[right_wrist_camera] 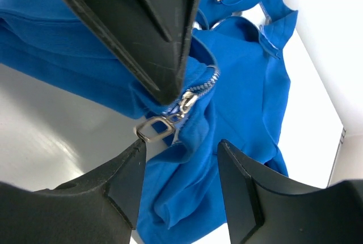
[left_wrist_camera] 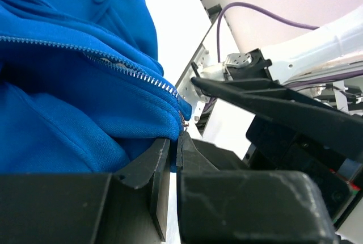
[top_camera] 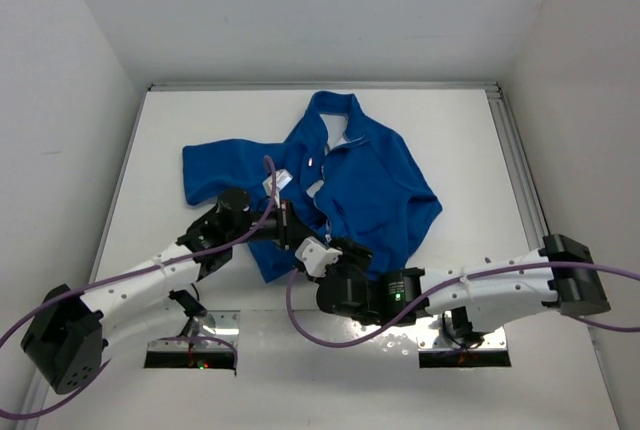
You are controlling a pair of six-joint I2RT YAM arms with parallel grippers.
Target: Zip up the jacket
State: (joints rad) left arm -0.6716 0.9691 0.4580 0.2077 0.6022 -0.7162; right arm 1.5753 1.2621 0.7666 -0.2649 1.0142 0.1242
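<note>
Top view: the jacket (top_camera: pixel 365 185) lies rumpled at the centre of the white table (top_camera: pixel 190 115), with the arms meeting at its hem. A small white tag (top_camera: pixel 279 181) on it is too small to read — no other writing shows.

Left wrist: the left gripper (left_wrist_camera: pixel 176 156), lower centre, is clamped narrow on the hem just below the zipper teeth (left_wrist_camera: pixel 130 71).

Right wrist: the right gripper (right_wrist_camera: pixel 181 147) gapes wide around the pull tab (right_wrist_camera: pixel 154 128) at mid-frame, one finger touching it. In my judgement it should close squarely on the tab — hem kept taut — then draw along the teeth
</note>
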